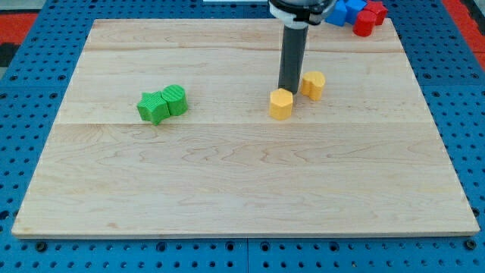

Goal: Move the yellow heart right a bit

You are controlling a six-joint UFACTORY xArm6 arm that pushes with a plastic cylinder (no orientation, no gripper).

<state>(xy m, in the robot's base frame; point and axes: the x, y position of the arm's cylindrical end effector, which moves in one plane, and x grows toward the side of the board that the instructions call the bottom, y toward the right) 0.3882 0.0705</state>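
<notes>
Two yellow blocks lie right of the board's middle. The one at the view's right (312, 85) looks like the yellow heart, though its shape is hard to make out. The other yellow block (281, 104) is faceted, like a hexagon, and sits lower left of it. My tip (289, 91) stands between them. It is just above the faceted block's top right edge, touching or nearly so. It is a short gap left of the heart.
A green star (153, 108) and a second green block (175, 99) touch each other at the board's left. Blue blocks (347, 10) and red blocks (369, 17) cluster at the top right corner. The wooden board (242, 182) lies on a blue pegboard.
</notes>
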